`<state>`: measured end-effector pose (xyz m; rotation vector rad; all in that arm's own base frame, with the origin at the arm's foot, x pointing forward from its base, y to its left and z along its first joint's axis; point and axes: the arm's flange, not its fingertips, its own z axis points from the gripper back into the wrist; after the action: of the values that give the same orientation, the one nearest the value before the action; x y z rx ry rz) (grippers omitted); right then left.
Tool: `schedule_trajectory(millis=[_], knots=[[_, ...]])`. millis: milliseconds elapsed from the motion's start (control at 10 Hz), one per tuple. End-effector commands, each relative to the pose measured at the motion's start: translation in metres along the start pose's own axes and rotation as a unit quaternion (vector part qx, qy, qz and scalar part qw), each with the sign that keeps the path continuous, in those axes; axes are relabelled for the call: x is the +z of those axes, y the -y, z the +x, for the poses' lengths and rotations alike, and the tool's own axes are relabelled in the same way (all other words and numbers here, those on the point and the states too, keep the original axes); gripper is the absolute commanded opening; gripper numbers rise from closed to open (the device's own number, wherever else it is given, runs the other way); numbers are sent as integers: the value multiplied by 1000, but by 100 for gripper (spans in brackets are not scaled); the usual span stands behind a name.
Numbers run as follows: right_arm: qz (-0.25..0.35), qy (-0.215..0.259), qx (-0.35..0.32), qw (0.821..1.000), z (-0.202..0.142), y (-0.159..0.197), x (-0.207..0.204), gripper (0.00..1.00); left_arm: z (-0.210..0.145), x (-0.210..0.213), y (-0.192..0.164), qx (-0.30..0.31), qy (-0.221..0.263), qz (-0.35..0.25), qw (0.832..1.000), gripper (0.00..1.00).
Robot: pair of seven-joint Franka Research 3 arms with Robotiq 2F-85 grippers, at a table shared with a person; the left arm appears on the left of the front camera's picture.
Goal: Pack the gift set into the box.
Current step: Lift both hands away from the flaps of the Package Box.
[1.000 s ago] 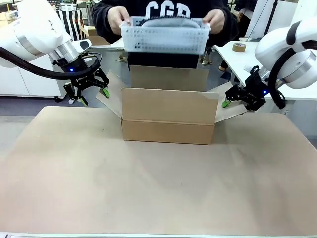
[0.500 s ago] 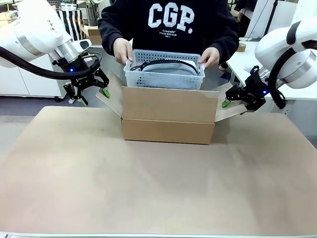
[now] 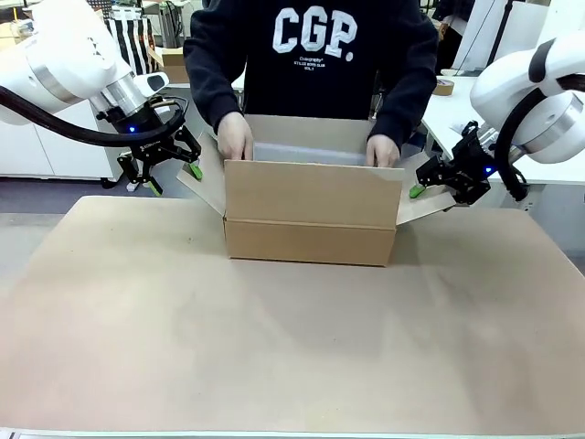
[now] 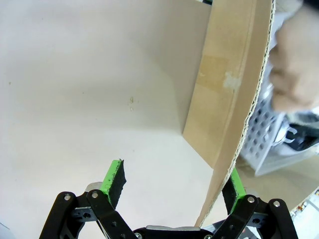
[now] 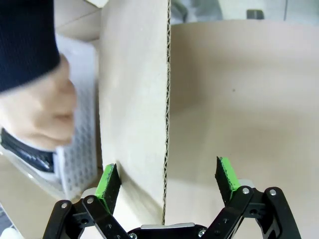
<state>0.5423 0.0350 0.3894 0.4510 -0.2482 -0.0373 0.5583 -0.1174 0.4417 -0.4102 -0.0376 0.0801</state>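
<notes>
A: What is the biggest thing here?

B: The table (image 3: 292, 357), all brown on top. The big brown cardboard box (image 3: 311, 219) stands on it, in the middle, toward the far side. Its top is wide open.

A: Who is behind it?

B: A person (image 3: 311, 55) in a dark top, reaching down into the box.

A: And the robot?

B: The left gripper (image 3: 175, 179) is at the left side flap (image 3: 208, 183). Its jaws are spread apart. The flap stands between the green pads, close by one of them, and it is not pinched. The right gripper (image 3: 431, 189) is the same at the right side flap (image 3: 420, 208): jaws apart, flap edge in the gap.

A: Is the gift set in?

B: Almost, I think. A white basket with holes (image 5: 79, 149) sits low inside the box. One hand (image 3: 236, 142) and the other hand (image 3: 382, 151) are at its ends. What is left, I guess, is for the hands to let go and come out, and for the flaps to be folded shut.

A: What can't you see?

B: From the front, the box's near wall hides most of the basket. Something dark lies in it, maybe with a black cord, but I can't tell what it is. I can't see if the basket touches the bottom. I also can't tell if the pads press on the flaps or just sit next to them.
</notes>
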Motion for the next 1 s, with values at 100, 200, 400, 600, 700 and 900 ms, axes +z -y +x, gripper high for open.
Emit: schedule_trajectory(millis=[100, 200, 400, 600, 700, 900], knots=[[-11, 5, -7, 1000, 2, -5, 3, 100, 0, 2, 0, 6, 1, 7, 1000, 100], [-11, 5, -7, 1000, 2, -5, 3, 100, 0, 2, 0, 6, 1, 7, 1000, 100], [-11, 5, -7, 1000, 2, -5, 3, 100, 0, 2, 0, 6, 1, 7, 1000, 100], [-11, 5, -7, 1000, 2, -5, 3, 100, 0, 2, 0, 6, 1, 7, 1000, 100], [-11, 5, -7, 1000, 2, -5, 3, 100, 0, 2, 0, 6, 1, 7, 1000, 100], [-11, 5, -7, 1000, 2, -5, 3, 100, 0, 2, 0, 6, 1, 7, 1000, 100]])
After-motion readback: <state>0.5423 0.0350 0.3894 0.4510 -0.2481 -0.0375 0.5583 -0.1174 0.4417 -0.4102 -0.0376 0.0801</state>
